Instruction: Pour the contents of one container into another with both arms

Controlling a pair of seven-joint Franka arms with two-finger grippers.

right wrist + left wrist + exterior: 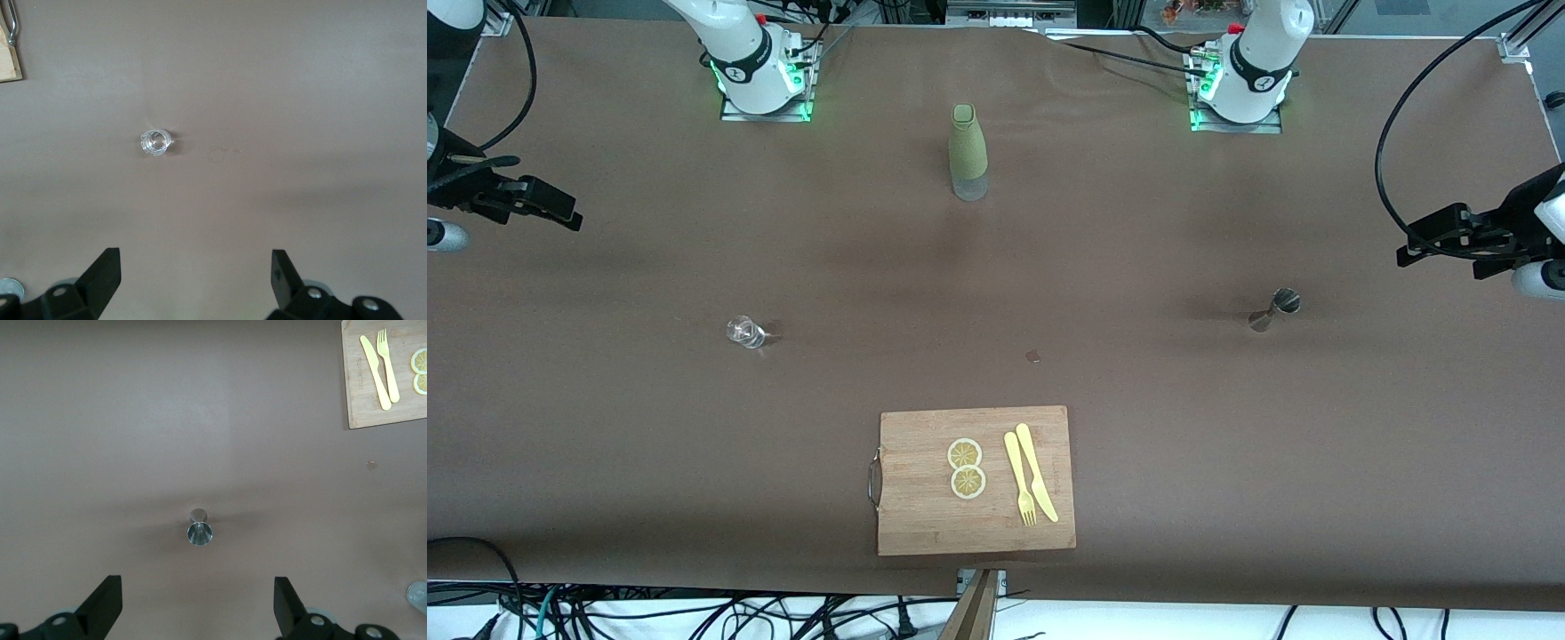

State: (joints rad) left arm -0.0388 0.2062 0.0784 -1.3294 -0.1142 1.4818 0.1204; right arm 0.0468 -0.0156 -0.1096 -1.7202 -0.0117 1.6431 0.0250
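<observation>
The brown worktop carries a wooden cutting board at the edge nearest the front camera. A green-sleeved bottle stands upright between the arm bases. The left pincer hangs wide and empty above the steel jigger, which stands upright, mouth up. The right pincer, equally wide and empty, hangs above the small clear glass, also upright.

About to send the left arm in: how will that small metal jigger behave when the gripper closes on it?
The metal jigger stands upright on a narrow foot, so a sideways nudge would probably tip it. Its polished steel looks slick, so it may slip between the fingers. It seems rigid and light. The left gripper hangs open above it.
</observation>
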